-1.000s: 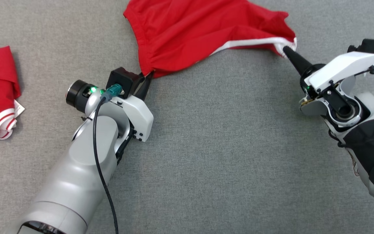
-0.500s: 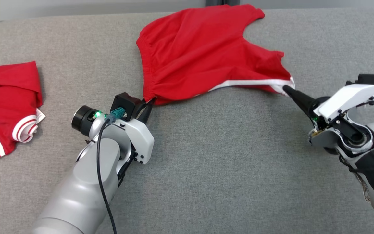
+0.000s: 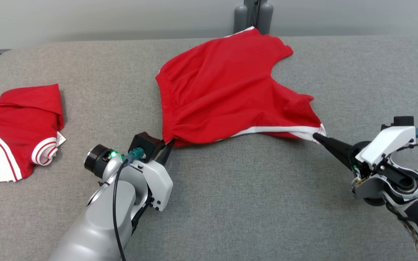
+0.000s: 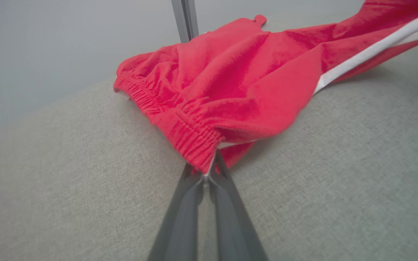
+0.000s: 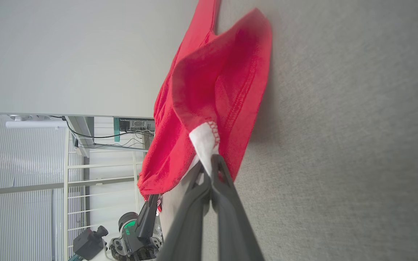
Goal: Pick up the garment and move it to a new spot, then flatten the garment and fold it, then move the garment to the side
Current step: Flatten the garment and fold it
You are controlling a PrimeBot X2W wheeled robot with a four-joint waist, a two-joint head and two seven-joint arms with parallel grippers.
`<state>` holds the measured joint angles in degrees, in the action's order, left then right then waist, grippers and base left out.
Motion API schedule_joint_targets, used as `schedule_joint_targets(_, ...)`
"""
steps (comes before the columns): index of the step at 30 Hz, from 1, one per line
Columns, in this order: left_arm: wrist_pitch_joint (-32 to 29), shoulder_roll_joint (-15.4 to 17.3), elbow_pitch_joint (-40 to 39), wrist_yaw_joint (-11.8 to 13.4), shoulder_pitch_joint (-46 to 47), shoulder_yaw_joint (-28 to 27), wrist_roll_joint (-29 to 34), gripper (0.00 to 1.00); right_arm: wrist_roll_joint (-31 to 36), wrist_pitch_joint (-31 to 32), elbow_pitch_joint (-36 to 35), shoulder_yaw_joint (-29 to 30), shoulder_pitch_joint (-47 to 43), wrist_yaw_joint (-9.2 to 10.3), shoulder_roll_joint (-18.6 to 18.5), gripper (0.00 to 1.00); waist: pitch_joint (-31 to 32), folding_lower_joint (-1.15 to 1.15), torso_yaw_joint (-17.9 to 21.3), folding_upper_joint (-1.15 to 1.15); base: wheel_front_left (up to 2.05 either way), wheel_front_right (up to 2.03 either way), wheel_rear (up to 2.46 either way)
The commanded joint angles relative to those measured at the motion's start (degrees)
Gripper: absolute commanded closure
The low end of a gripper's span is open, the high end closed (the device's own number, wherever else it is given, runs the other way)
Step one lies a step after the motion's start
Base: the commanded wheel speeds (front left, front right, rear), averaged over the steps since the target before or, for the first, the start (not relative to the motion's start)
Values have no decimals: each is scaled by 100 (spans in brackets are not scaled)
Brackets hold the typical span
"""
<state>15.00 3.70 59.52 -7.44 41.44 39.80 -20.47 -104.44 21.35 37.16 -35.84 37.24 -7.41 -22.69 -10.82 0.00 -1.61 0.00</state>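
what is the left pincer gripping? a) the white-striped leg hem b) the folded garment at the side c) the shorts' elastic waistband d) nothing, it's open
c: the left pincer is shut on the gathered waistband end of the shorts; the right pincer holds the white-striped corner.

Folded red shirt (image 3: 16, 127), grey table (image 3: 230, 217), grey post (image 3: 254, 16)

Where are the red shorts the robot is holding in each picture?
Head view: red shorts in the upper middle, spread on the grey table.
Left wrist view: red shorts from top middle to top right.
Right wrist view: red shorts from the top edge down to the centre.
Shared landmark: their white stripe.
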Motion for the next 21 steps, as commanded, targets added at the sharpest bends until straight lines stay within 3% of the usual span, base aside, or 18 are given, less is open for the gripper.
schedule_joint_targets(1,24,46,-15,-6,-71,11,-11,100,-57,41,-28,19,-97,-16,-52,100,52,0,-16,0,0,0,0)
schedule_joint_targets(11,25,81,-293,-7,-599,69,-266,100,-169,287,-342,145,-722,-16,-258,100,486,0,-93,0,0,0,0)
schedule_joint_targets(21,24,328,-863,-8,-1227,146,-373,100,-337,560,-788,106,-1392,-16,-561,100,746,0,-130,0,0,0,0)
